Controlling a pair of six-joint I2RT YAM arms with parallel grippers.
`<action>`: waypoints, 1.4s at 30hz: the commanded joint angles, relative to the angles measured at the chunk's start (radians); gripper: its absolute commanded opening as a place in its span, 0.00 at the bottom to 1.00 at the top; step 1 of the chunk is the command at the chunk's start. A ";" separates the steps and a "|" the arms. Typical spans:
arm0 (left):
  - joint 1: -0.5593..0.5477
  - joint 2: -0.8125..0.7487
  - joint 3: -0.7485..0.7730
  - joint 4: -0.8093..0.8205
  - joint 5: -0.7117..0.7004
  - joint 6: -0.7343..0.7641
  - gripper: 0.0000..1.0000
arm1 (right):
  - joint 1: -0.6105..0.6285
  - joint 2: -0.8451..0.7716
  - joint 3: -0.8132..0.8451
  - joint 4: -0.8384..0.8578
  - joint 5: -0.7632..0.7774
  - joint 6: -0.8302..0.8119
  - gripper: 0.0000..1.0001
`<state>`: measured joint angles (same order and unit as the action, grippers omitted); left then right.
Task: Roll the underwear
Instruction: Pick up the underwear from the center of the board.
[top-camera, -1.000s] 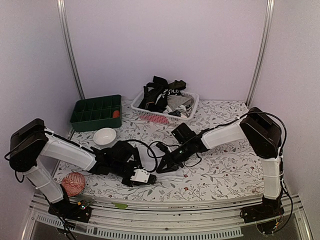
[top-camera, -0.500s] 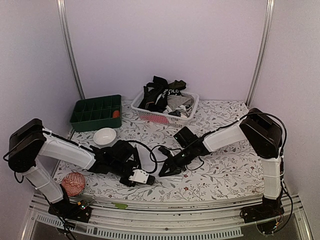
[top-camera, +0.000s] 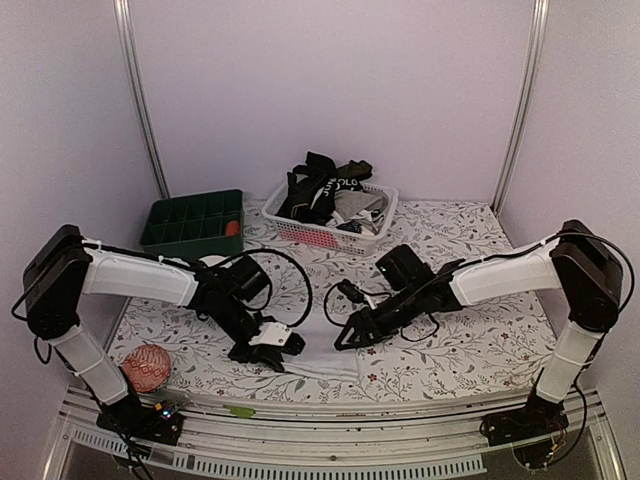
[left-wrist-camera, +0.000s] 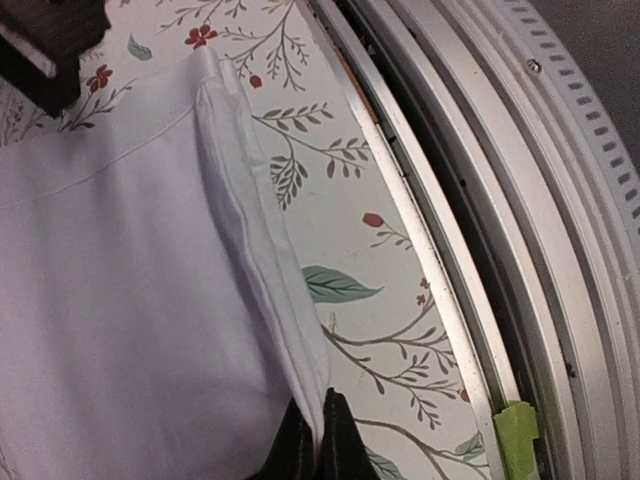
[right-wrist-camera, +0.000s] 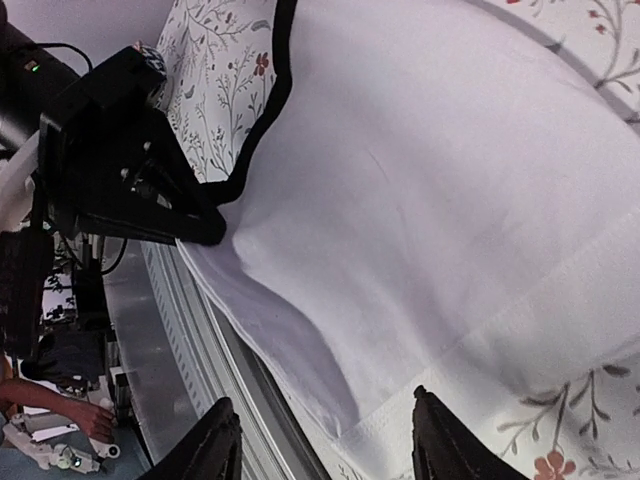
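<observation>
White underwear (top-camera: 325, 362) lies flat near the table's front edge, between the two grippers. My left gripper (top-camera: 285, 348) is shut on the cloth's folded hem (left-wrist-camera: 318, 425). In the right wrist view that same gripper (right-wrist-camera: 190, 225) pinches the corner of the cloth. My right gripper (top-camera: 347, 340) hovers just above the white cloth (right-wrist-camera: 430, 200), open, its fingertips (right-wrist-camera: 225, 440) wide apart with nothing between them. More clothing, black, white and grey, is heaped in the white lattice basket (top-camera: 310, 235) at the back.
A green compartment tray (top-camera: 192, 225) stands at the back left. A red patterned ball (top-camera: 147, 367) rests at the front left. The metal rail (left-wrist-camera: 470, 200) of the table's front edge runs right beside the cloth. Black cables (top-camera: 340, 295) trail between the arms.
My right gripper has opened and let go of the white cloth, drawing back to the right. My left gripper has shut on the cloth's hem.
</observation>
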<state>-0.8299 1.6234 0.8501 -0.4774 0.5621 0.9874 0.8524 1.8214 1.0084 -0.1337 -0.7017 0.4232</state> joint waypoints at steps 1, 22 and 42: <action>0.065 0.071 0.067 -0.157 0.130 0.046 0.00 | 0.049 -0.200 -0.133 0.099 0.226 -0.171 0.63; 0.090 0.094 0.048 -0.173 0.116 0.111 0.00 | 0.381 -0.147 -0.253 0.260 0.694 -0.712 0.47; 0.106 0.082 0.033 -0.176 0.119 0.124 0.00 | 0.446 -0.040 -0.266 0.199 0.787 -0.629 0.24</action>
<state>-0.7395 1.7096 0.8997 -0.6388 0.6628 1.0935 1.2835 1.7355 0.7494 0.1291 0.0154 -0.2237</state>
